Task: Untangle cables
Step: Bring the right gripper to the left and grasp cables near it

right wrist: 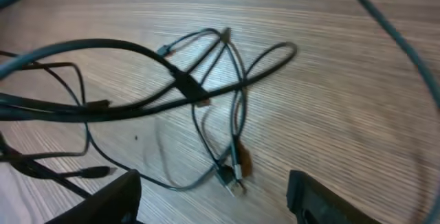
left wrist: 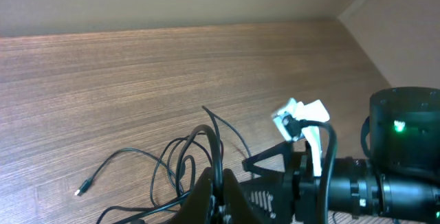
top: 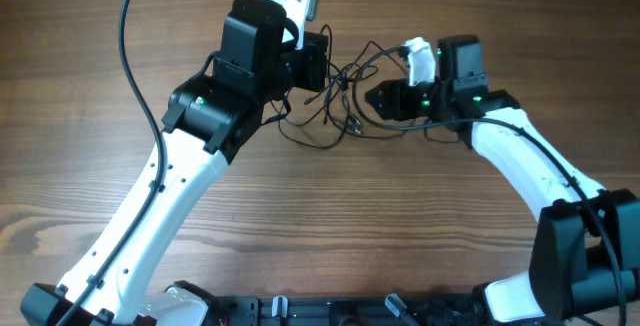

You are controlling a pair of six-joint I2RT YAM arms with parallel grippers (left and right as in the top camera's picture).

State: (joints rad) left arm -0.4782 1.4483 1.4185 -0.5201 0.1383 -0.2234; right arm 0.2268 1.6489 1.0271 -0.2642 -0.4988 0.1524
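The left fingers [left wrist: 237, 198] are pressed together. A strand of the cables [right wrist: 199, 97] appears to be pinched between them, though the tips are largely cut off at the bottom edge of the wrist view, so the hold cannot be confirmed outright. Thin loops are seen rising and fanning out from that point. This suggests that the strand is held up so that one side of the knot is anchored and the loops are drawn open.

The right fingers [right wrist: 115, 200] are spread wide with nothing between them. They are poised just above the tangle, presumably so that a single strand can be picked out.

The bulk of the cables is laid on the table [left wrist: 137, 66] between the two arms, crossed over itself in several loops. Small plug ends [right wrist: 237, 169] are gathered close under the right fingers. One free end [left wrist: 81, 190] is trailed away from the tangle, apart from the rest.
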